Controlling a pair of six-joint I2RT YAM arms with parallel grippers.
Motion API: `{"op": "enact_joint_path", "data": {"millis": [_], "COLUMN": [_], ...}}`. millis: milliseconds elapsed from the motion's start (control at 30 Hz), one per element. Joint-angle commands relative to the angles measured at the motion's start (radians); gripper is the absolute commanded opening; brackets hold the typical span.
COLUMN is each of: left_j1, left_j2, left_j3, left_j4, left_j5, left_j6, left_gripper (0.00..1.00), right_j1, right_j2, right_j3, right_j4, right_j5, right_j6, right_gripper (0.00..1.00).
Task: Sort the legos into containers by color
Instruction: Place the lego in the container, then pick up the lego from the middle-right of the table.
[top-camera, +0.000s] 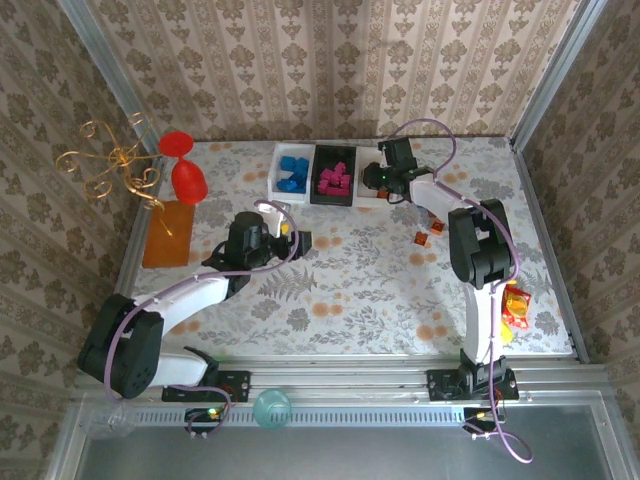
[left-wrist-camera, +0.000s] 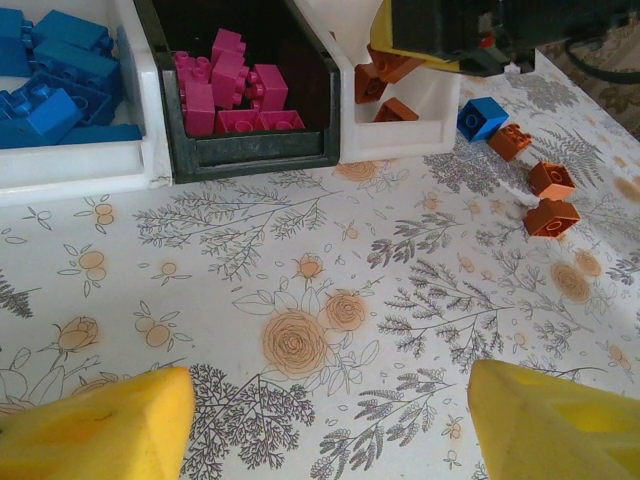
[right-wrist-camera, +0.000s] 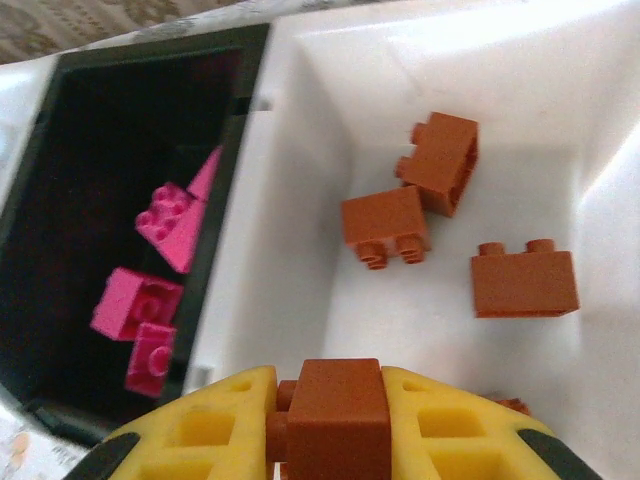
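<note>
Three containers stand in a row at the back. The left white one (top-camera: 276, 172) (left-wrist-camera: 80, 180) holds blue legos (left-wrist-camera: 55, 85). Magenta legos (left-wrist-camera: 225, 90) (right-wrist-camera: 150, 300) lie in the black one (top-camera: 318, 176) (left-wrist-camera: 260, 155). My right gripper (top-camera: 385, 182) (right-wrist-camera: 335, 385) hangs over the right white container (left-wrist-camera: 400, 135) (right-wrist-camera: 300, 200), shut on an orange-brown lego (right-wrist-camera: 338, 420); at least four orange-brown legos (right-wrist-camera: 385, 225) lie inside it. My left gripper (top-camera: 300, 240) (left-wrist-camera: 330, 420) hovers open over bare cloth. A blue lego (left-wrist-camera: 482, 117) and three orange-brown ones (left-wrist-camera: 551, 180) (top-camera: 421, 238) lie loose to the right.
A red goblet (top-camera: 185, 170), a gold wire ornament (top-camera: 110, 165) and a flat orange-brown mat (top-camera: 168, 233) sit at the left. A yellow-red packet (top-camera: 515, 310) lies by the right arm's base. Patterned walls close in the table.
</note>
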Motion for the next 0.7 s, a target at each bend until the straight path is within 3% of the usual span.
{"op": "enact_joint_path", "data": {"millis": [0,133,233,433,533,667], "left_j1": [0.008,0.008,0.009,0.009,0.009,0.009], "left_j2": [-0.014,-0.011,-0.007,-0.007,-0.007,-0.004], "left_j3": [-0.014,-0.016,-0.016,-0.016,-0.016,-0.016], "left_j4": [0.021,0.024,0.031,0.033,0.034,0.037], "left_j5": [0.011,0.012,0.019,0.023,0.026,0.038], "left_j6": [-0.021,-0.022,-0.026,-0.03,-0.03,-0.029], "left_gripper": [0.74,0.74,0.74,0.74,0.74,0.74], "right_j1": [-0.009,-0.016,-0.019,-0.022,-0.022,-0.022], "right_j2": [0.021,0.035,0.037,-0.037,-0.115,-0.255], "right_j3": [0.055,0.085,0.119,0.118,0.053,-0.12], "right_j4": [-0.003,-0.014,-0.038,-0.058,-0.048,-0.01], "right_j5": [-0.033,-0.045,-0.05,-0.056,-0.026,0.002], "right_j6": [0.034,0.04,0.033,0.014,-0.006,-0.051], "right_gripper": [0.22,0.23,0.31,0.59,0.83,0.91]}}
